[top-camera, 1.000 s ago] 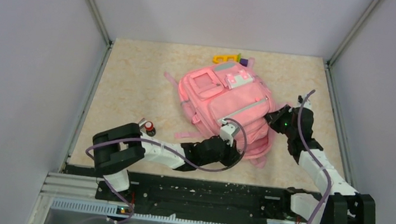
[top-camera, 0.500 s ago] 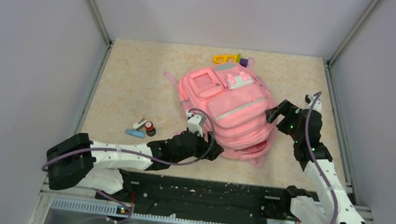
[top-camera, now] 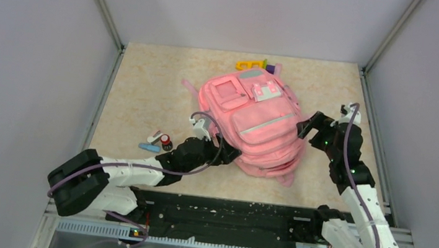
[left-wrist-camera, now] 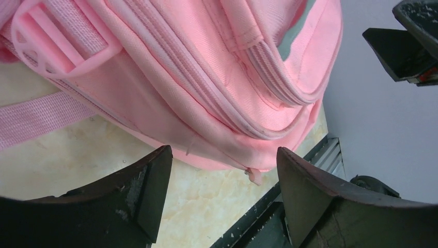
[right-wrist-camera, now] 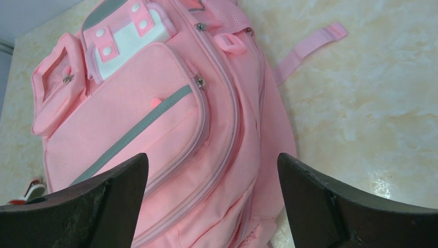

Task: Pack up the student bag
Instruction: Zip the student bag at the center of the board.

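L end effector (left-wrist-camera: 222, 178) and R end effector (right-wrist-camera: 212, 170) both spread, empty, flanking the bag (top-camera: 255, 119) mid-bench.
L sits just by the bag's near-left bottom edge, R just off its right side. Next, I reckon, is opening it: I'd pin the cloth w/ one, take a zip pull (right-wrist-camera: 199, 81) w/ the other, and draw slowly along the seam, since the soft woven fabric slumps and bunches. Flat webbing strap (left-wrist-camera: 36, 116), plastic buckle (left-wrist-camera: 46, 46), grey stripe (right-wrist-camera: 139, 129), white patch (right-wrist-camera: 131, 33). The bench (top-camera: 146, 84) is smooth, marbled beige. Small items (top-camera: 165, 140) lie near-left of the bag.
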`<state>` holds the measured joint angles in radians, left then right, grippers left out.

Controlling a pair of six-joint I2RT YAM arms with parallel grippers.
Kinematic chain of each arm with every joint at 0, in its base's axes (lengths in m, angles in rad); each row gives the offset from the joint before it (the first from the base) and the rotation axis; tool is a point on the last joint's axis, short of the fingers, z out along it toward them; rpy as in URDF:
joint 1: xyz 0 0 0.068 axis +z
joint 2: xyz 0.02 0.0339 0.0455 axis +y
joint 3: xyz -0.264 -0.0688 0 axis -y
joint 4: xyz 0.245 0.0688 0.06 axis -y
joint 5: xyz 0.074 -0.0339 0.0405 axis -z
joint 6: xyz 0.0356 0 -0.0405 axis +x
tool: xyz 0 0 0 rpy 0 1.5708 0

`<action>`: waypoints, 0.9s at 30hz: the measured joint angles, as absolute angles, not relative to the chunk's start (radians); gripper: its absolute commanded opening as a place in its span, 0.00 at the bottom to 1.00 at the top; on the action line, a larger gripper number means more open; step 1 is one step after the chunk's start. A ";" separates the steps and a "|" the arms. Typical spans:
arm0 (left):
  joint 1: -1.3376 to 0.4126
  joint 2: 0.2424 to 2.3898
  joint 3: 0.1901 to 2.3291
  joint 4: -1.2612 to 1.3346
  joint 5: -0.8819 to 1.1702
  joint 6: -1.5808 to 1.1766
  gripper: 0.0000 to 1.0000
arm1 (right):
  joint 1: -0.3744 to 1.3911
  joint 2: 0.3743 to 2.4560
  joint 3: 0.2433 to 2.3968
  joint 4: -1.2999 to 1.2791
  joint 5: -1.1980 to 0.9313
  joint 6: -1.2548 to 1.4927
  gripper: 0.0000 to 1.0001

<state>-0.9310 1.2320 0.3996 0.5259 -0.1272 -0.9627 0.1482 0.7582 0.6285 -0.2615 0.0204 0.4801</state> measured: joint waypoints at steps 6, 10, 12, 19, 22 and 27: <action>-0.910 1.314 0.401 0.564 -0.117 -0.995 0.78 | 0.229 0.772 0.630 -0.293 -0.005 0.471 0.90; -0.909 1.374 0.406 0.586 -0.093 -1.019 0.76 | 0.298 0.775 0.630 -0.324 -0.003 0.463 0.89; -0.908 1.412 0.406 0.622 -0.083 -1.029 0.65 | 0.341 0.775 0.630 -0.344 0.008 0.457 0.88; -0.879 1.572 0.400 0.873 -0.022 -1.099 0.01 | 0.502 0.771 0.648 -0.440 0.073 0.445 0.82; -0.846 1.618 0.399 0.950 0.028 -1.105 0.00 | 0.551 0.759 0.657 -0.462 0.090 0.450 0.79; -0.829 1.629 0.437 0.922 0.068 -1.070 0.00 | 0.673 0.756 0.656 -0.482 0.142 0.500 0.75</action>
